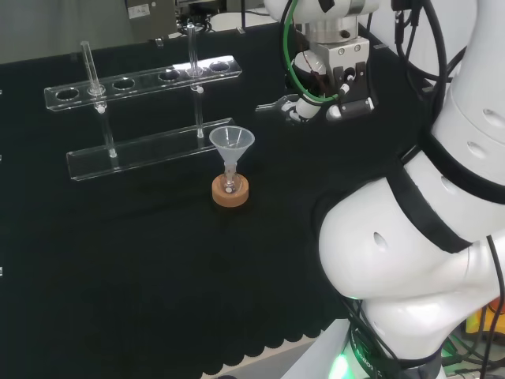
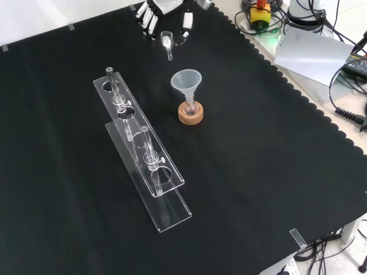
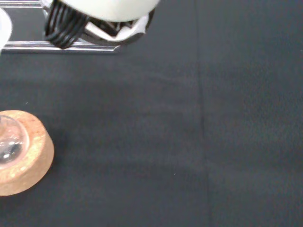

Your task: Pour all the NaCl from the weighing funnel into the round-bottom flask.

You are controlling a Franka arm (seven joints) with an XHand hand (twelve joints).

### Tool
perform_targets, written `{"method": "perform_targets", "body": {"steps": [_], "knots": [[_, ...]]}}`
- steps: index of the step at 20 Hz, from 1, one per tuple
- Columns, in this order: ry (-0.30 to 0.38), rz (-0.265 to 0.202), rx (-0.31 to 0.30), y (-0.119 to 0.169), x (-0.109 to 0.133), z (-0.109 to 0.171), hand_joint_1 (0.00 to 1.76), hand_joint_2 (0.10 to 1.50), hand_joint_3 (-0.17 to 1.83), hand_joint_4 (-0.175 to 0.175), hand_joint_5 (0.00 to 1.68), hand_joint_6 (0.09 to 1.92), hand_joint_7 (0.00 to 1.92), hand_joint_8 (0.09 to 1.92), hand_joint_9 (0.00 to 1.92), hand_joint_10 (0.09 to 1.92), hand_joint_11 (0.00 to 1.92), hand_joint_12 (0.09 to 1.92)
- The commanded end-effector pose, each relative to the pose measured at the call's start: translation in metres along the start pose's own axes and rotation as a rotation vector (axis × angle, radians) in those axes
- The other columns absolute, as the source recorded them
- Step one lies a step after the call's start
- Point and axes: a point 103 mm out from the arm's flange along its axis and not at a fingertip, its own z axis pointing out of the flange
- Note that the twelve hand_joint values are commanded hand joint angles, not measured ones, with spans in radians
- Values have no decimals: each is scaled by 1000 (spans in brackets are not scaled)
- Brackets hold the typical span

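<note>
The black and white hand (image 2: 166, 14) sits at the top edge of the front view, its fingers (image 2: 150, 20) curled down around a small clear glass weighing funnel (image 2: 167, 41), whose rounded scoop end lies between them while its narrow spout points toward the middle of the surface. Whether the scoop carries any white powder cannot be told. In the head view the hand (image 1: 316, 101) hangs under the white wrist, to the right of the glassware, above the cloth.

Near the hand, lower in the front view, a small clear round-bottom flask (image 2: 190, 106) stands upright in a tan cork ring (image 2: 190, 115) with a rough, grainy face. A translucent plastic cone funnel (image 2: 186, 82) sits in the flask's neck, its wide round mouth up. The weighing funnel's spout is apart from this cone, short of its rim. In the wrist view the cork ring (image 3: 28, 156) is close, with the flask's glass bulb (image 3: 9, 142) cradled in its hollow.

To the left in the front view stands a long clear acrylic rack (image 2: 143, 154) of two flat tiers, the upper one cut with round holes, with thin clear tubes standing in it. All of it rests on the matte black cloth surface (image 2: 258, 172) with a scalloped edge.
</note>
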Motion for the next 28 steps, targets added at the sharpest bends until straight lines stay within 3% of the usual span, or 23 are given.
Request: {"method": "perform_targets", "body": {"steps": [1,13,20,28], "knots": [[-22,-37,7,-13,12,-2,1098,677,820,69,1071,1099,629,689,762,549,393,1326],[-82,-59,67,-7,31,-4,1102,666,824,77,1086,1075,648,674,771,540,388,1321],[-175,-69,104,-3,40,-4,1102,664,825,81,1090,1069,651,670,774,538,385,1322],[-223,-74,132,1,44,-7,1101,661,826,90,1094,1062,653,665,776,534,383,1323]]}}
